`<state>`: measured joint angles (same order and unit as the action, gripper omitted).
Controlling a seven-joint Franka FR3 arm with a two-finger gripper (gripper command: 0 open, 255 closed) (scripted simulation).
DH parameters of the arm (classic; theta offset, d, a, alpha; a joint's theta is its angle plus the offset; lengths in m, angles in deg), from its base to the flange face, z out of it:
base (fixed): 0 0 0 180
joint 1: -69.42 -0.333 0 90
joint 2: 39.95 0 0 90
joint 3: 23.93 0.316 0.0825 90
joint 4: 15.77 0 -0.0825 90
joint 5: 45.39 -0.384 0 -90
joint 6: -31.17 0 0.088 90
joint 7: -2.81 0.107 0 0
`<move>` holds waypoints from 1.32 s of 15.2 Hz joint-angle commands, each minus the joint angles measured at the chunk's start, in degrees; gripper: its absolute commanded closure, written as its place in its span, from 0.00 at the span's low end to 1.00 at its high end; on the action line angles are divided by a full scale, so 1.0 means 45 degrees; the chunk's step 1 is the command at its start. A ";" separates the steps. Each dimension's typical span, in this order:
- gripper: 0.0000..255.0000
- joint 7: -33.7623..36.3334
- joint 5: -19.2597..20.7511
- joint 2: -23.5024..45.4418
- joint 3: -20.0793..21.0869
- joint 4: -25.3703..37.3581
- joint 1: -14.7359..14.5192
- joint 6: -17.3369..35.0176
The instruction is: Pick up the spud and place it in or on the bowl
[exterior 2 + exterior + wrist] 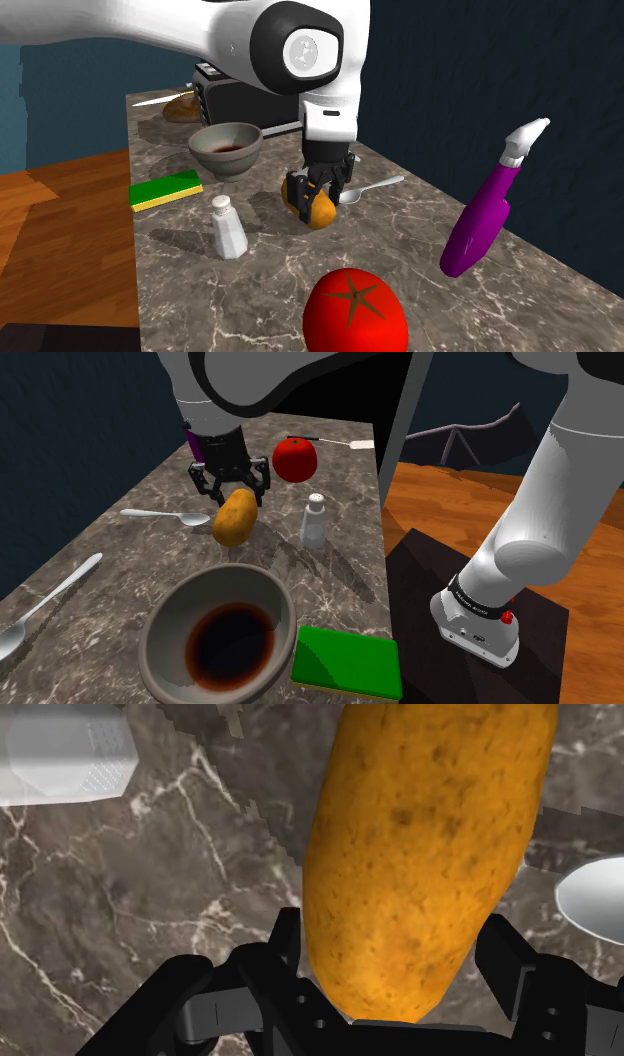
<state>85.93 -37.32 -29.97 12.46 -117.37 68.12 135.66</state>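
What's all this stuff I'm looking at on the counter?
potato: one, golden-brown, in the claw
bowl: one, grey, dark inside, beside the sponge
sponge: one, green, counter's edge
tomato: one, red, beyond the shaker
shaker: one, white, beside the potato
spoons: two, silver, on the counter
utensil: one, dark-handled, behind the tomato
spray bottle: one, purple, near the tomato
toaster: one, black, past the bowl
counter: one, dark marble
arm: one, white
claw: one, black, shut on the potato

Home kitchen, marble counter (105, 557), toaster (226, 96), bowl (176, 606), salt shaker (315, 520) (spoons (160, 514) too)

Bare counter (170, 557) between potato (235, 517) and bowl (160, 622); shaker (314, 520) flanks route.
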 commanded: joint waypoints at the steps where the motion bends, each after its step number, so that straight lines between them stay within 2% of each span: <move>1: 1.00 0.0000 -0.0006 0.0004 0.0006 -0.0012 -0.0005 0.0001; 6: 1.00 -0.0001 -0.0004 0.0007 0.0005 -0.0010 -0.0005 0.0003; 20: 1.00 -0.0180 -0.0158 -0.0156 0.0083 0.2213 -0.0080 -0.2340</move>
<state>85.17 -38.01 -30.66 12.82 -108.09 67.78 125.83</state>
